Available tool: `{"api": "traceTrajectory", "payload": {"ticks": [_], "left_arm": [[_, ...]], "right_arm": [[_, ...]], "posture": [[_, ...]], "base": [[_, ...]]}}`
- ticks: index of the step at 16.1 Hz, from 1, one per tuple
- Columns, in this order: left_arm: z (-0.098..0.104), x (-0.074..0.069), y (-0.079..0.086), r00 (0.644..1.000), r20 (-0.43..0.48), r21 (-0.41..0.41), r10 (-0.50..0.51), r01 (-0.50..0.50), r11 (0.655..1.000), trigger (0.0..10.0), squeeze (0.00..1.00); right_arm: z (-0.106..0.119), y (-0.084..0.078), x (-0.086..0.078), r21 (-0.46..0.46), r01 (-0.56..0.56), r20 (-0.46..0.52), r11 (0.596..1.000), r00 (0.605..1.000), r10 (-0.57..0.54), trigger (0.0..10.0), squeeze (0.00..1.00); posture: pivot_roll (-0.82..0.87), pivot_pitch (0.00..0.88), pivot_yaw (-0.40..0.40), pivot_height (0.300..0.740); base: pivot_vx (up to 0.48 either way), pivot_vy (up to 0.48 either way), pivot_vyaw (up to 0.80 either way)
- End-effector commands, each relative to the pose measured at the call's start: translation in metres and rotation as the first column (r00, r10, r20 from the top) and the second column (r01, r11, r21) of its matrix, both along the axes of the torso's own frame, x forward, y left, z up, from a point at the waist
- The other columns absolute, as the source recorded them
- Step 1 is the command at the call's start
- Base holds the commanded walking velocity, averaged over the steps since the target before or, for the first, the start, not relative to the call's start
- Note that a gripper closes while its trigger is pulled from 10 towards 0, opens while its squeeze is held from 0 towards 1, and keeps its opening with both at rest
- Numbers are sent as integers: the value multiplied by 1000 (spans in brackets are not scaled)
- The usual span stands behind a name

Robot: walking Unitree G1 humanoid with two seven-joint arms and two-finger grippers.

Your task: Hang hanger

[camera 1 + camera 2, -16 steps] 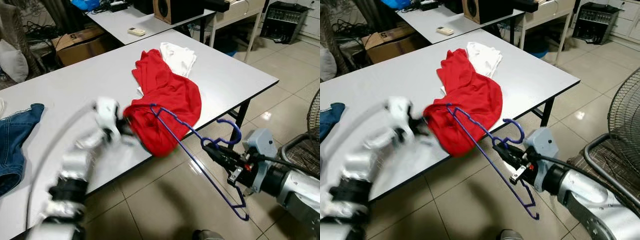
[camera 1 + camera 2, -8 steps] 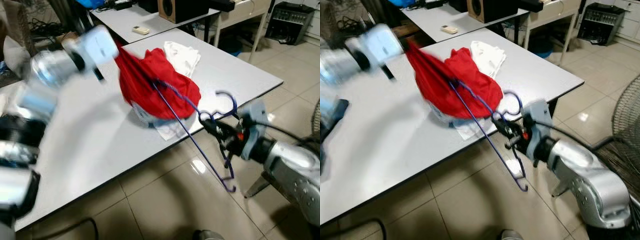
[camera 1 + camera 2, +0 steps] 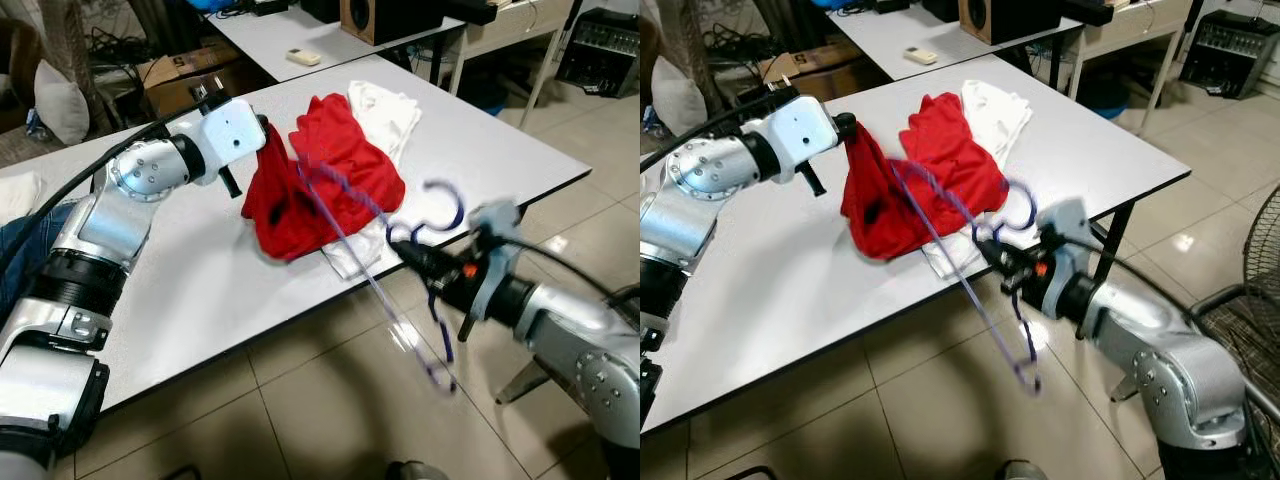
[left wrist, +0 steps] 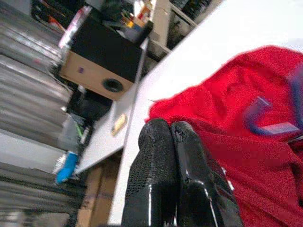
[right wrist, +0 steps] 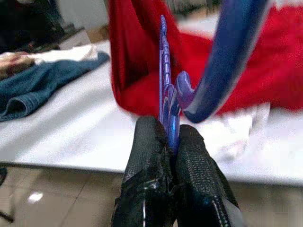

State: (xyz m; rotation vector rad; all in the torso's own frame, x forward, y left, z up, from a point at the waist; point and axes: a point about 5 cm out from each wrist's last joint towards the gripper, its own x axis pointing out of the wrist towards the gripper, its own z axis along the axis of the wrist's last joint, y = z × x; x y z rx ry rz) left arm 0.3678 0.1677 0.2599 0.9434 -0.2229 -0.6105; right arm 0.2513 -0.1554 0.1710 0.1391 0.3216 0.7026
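The right tool is clamped on the neck of the blue hanger, just below its hook, off the near right edge of the counter; the hanger's far shoulder reaches up into the red shirt while its lower bar hangs blurred over the tiled floor. The left tool is pinched shut on a fold of the red shirt, holding that edge lifted above the counter at the left of the garment. Compared with a second ago, the left arm has risen almost straight up, dragging the shirt fully back onto the surface, and the right arm has brought the hanger nearer the cloth. That likely means the shirt is being opened for threading; nothing is hung yet. A white garment lies beneath and beyond the shirt, blue jeans at far left.
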Motion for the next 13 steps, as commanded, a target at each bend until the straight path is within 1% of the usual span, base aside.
{"api": "traceTrajectory", "payload": {"ticks": [1,2,3,4,5,6,8,9,10,11,12,13], "left_arm": [[6,-5,-1,1000,28,-40,-13,14,999,0,0],[4,-10,-8,999,27,-68,-44,45,997,0,0],[1,-16,-17,996,26,-92,-82,84,992,0,0],[1,-18,-18,996,27,-98,-90,92,991,0,0],[-3,-22,-24,992,14,-107,-126,127,986,0,0],[-8,-26,-27,988,-11,-90,-154,152,984,0,0],[-13,-29,-28,987,-22,-84,-157,155,984,0,0],[-14,-25,-17,998,-15,-85,-57,55,995,0,0],[-16,-22,-9,1000,-15,-74,2,-3,997,0,0],[-20,-20,3,997,-10,-42,74,-75,996,0,0],[-21,-20,9,994,-5,-28,111,-112,993,0,0],[-23,-19,20,985,10,-14,175,-175,984,0,0]], "right_arm": [[-10,0,0,13,39,-82,999,996,-38,10000,0],[-19,-2,1,19,78,-139,997,987,-75,10000,0],[-26,-1,2,33,89,-176,995,981,-82,10000,0],[-27,0,2,42,90,-183,995,980,-81,10000,0],[-27,2,2,71,88,-193,994,979,-72,10000,0],[-26,2,4,77,90,-196,993,978,-73,10000,0],[-21,2,7,113,96,-189,989,979,-74,10000,0],[-13,-1,10,151,123,-162,981,982,-98,10000,0],[-7,-8,15,154,178,-125,972,979,-160,10000,0],[0,-17,21,175,248,-94,953,968,-234,10000,0],[4,-23,24,182,286,-82,941,958,-275,10000,0],[8,-34,29,190,356,-80,915,934,-347,10000,0]], "posture": [[-171,0,93,740],[-170,0,92,740],[-169,0,93,740],[-169,0,93,740],[-170,0,91,740],[-170,0,88,740],[-169,0,87,740],[-169,0,85,740],[-169,0,85,740],[-176,0,88,740],[-176,0,88,740],[-176,0,88,740]], "base": [[0,0,0],[0,0,0],[0,0,0],[0,0,0],[0,0,0],[0,0,0],[0,0,0],[0,0,0],[0,0,0],[0,0,0],[0,0,0],[0,0,0]]}}
